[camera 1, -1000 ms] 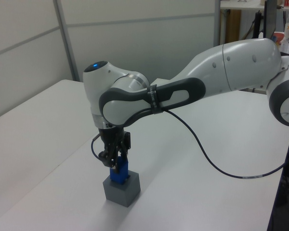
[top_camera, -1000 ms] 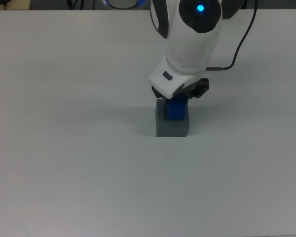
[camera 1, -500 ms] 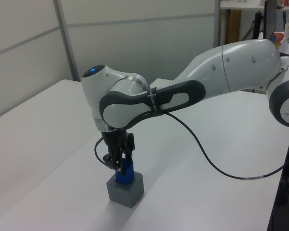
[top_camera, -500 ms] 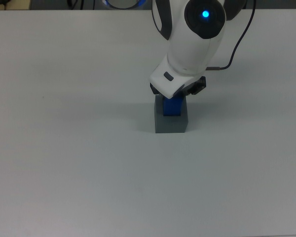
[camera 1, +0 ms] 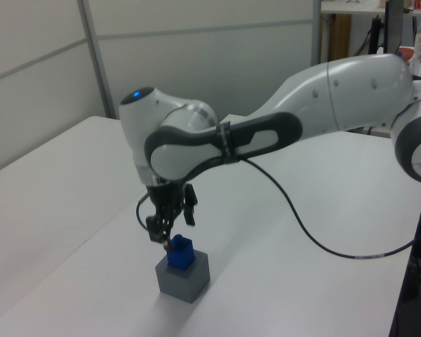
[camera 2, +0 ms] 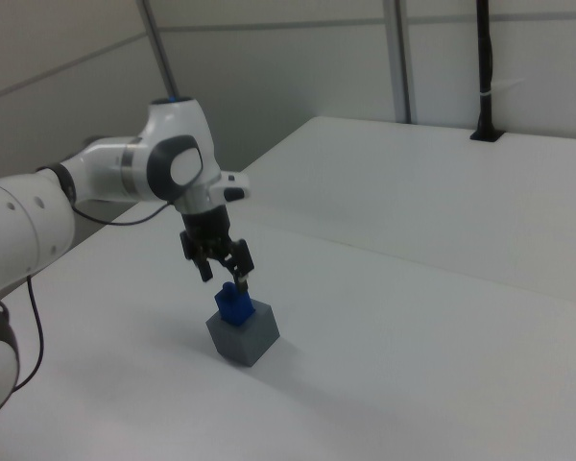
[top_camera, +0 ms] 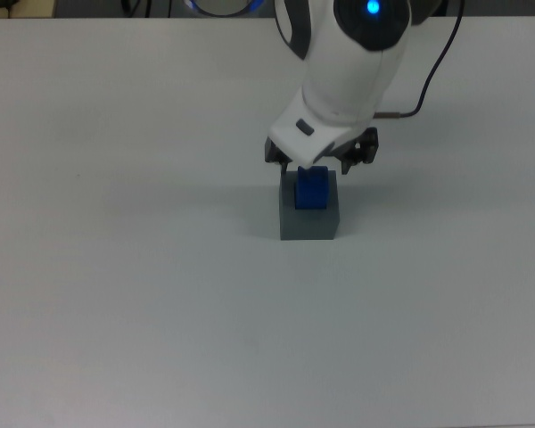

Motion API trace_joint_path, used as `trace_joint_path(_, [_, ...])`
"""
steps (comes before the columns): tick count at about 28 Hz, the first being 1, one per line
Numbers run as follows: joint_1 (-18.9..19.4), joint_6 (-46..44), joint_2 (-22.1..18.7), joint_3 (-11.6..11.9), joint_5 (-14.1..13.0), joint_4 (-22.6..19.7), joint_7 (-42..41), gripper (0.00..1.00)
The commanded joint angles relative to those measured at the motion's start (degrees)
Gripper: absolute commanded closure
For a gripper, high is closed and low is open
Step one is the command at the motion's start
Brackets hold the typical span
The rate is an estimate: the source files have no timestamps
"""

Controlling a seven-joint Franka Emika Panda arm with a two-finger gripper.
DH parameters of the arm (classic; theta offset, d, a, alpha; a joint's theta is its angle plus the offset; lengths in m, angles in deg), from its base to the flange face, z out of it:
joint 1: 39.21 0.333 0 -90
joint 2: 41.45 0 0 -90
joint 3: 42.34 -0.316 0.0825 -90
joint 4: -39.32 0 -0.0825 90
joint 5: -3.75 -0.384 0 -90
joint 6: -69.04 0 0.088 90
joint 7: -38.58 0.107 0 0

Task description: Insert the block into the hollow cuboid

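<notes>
The block (top_camera: 310, 190) is seen standing upright in the recess of the hollow cuboid (top_camera: 309, 220), its upper part protruding above the grey top face. In the left view the block (camera 1: 179, 253) is likewise seated in the hollow cuboid (camera 1: 183, 274), and in the right view the block (camera 2: 234, 304) rises from the hollow cuboid (camera 2: 243, 332).

The gripper (top_camera: 319, 163) is held just above the block, with its 2 fingers spread apart and nothing gripped between them. In the left view the gripper (camera 1: 170, 232) is shown above the block, 1 finger tip reaching down close to the block's top at the left view's left. In the right view the gripper (camera 2: 226, 271) is open, with the block just below it.

The hollow cuboid rests on the white surface (top_camera: 143, 294). A black cable (camera 1: 302, 232) is looped from the arm above the surface.
</notes>
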Motion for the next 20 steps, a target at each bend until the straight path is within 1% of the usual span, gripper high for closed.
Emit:
trace_joint_path(1, [-0.1,-1.5,-9.6,0.8,0.7,-5.7,0.3,0.0])
trace_joint_path(4, [-0.2,-3.0,-14.8,1.6,0.7,-9.4,-0.8,0.0])
trace_joint_path(5, [-0.2,-3.4,-16.3,2.2,0.7,-10.2,-1.1,0.0])
trace_joint_path(6, [-0.2,-4.2,-18.9,3.9,0.7,-11.4,-2.8,0.0])
trace_joint_path(8, [-0.2,-5.5,-21.3,5.7,0.6,-12.1,-5.3,0.0])
trace_joint_path(11, [-0.2,-8.1,-23.8,8.7,0.1,-12.2,-9.8,0.0])
trace_joint_path(12, [-0.2,-9.9,-25.2,10.7,0.0,-12.2,-12.5,0.0])
trace_joint_path(14, [-0.2,-11.2,-26.3,12.2,-0.1,-12.1,-14.6,0.0])
trace_joint_path(17, [-0.2,-12.5,-28.4,13.9,-0.1,-12.5,-15.8,0.0])
trace_joint_path(20, [-0.2,-12.5,-29.0,14.0,-0.1,-13.3,-15.8,0.0])
